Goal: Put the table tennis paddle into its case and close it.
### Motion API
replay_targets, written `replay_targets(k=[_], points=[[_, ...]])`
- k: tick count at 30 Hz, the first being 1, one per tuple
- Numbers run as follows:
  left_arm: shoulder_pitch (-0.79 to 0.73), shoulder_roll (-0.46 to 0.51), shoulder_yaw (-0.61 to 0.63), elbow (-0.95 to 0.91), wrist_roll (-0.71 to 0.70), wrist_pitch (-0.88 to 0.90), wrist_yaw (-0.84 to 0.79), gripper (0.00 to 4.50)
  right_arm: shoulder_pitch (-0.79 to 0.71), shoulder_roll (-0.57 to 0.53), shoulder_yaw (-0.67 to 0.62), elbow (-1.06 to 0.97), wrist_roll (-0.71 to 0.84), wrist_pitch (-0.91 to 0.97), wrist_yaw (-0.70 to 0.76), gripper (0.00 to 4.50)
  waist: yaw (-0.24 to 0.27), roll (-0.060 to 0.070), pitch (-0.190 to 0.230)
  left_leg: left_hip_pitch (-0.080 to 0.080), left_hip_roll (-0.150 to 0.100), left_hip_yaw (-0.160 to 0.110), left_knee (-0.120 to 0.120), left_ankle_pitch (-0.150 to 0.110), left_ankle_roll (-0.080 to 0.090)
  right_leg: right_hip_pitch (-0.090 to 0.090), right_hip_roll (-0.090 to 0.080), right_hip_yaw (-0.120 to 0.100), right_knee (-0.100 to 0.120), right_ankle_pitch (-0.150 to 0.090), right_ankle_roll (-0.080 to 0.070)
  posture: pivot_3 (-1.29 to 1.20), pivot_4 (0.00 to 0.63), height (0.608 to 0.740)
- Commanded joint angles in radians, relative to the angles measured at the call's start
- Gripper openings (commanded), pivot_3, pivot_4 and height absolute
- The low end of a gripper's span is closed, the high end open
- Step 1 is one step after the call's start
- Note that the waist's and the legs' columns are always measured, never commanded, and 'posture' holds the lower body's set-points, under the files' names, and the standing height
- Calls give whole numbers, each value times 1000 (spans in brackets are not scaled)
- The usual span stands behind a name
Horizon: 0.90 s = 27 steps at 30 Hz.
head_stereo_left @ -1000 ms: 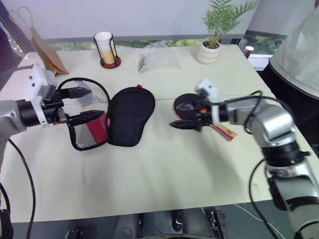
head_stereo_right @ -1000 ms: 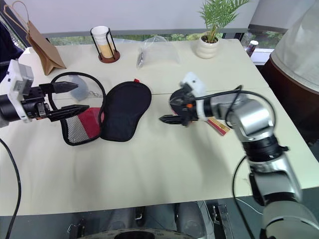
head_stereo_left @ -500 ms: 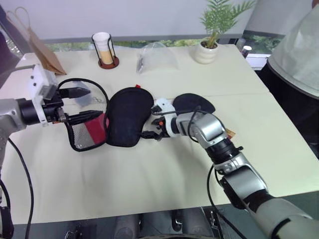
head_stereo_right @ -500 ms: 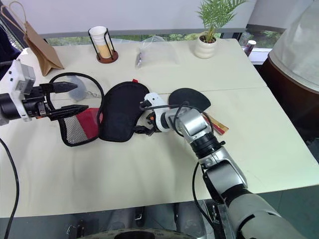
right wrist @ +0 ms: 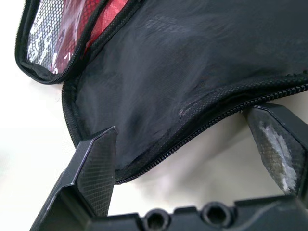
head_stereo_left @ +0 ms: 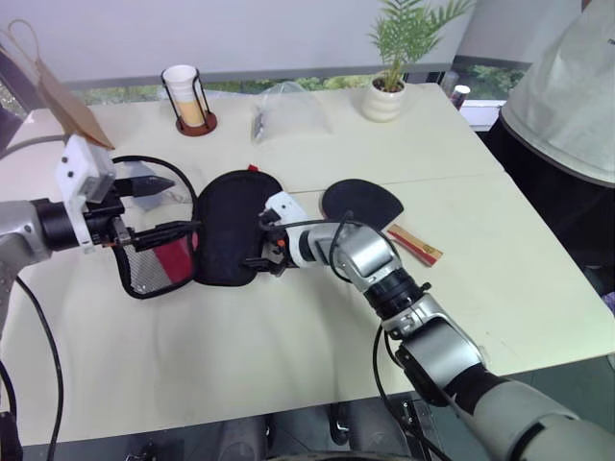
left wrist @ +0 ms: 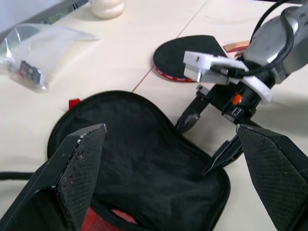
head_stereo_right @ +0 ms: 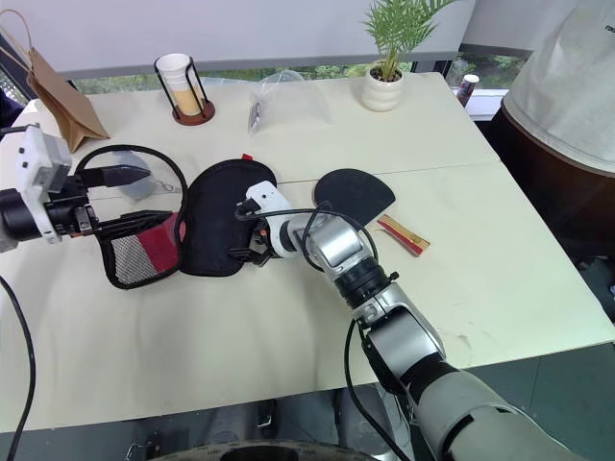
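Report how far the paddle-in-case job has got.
Done: the case lies unzipped and spread open on the table. In hand: the right gripper, jaws open, straddles the rim of the case's black half; the left gripper, jaws open, hovers over the case's other half with the mesh pocket. Left: the table tennis paddle lies untouched beside the case, not yet inserted, and the zip is not yet closed.

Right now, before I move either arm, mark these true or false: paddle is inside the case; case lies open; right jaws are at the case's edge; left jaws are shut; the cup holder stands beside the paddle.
1. Paddle inside the case: false, it lies on the table beside it.
2. Case open: true.
3. Right gripper jaws straddle the case's edge: true.
4. Left gripper jaws shut: false, open.
5. Cup holder beside paddle: false, it stands far back.
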Motion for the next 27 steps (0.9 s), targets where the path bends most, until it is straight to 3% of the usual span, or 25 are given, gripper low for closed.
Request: replay_targets(k=[1,2,6,14,22,27], points=[[6,5,43,-27,-15,6,11,4500,22,15,44,46,-37,-6,4,2468,1,0,0,0,0,0,0,0,0,0,0,0,0,0,0,0,150,740],[9,4,43,-29,-14,5,12,4500,25,13,47,46,-49,-12,4,2140,1,0,0,0,0,0,0,0,0,0,0,0,0,0,0,0,150,740],[12,0,41,-33,-15,5,19,4500,42,0,55,25,-78,-15,10,83,2,0,0,0,0,0,0,0,0,0,0,0,0,0,0,0,150,740],[1,-13,24,-28,-9,-2,23,4500,114,-117,14,-226,-50,129,48,26,16,0,0,-1,-1,0,0,0,0,1,-2,0,-1,0,0,0,150,740],[-17,-24,-6,-7,3,-17,10,4500,222,-411,-26,-581,73,268,199,26,43,0,0,-3,-2,1,0,0,0,0,-3,0,-4,-2,-3,0,150,740],[-34,-35,-30,4,10,-27,6,4500,266,-569,-5,-664,108,234,292,26,35,1,1,-3,-2,0,0,0,0,-1,-2,0,-3,-2,-3,0,150,740]])
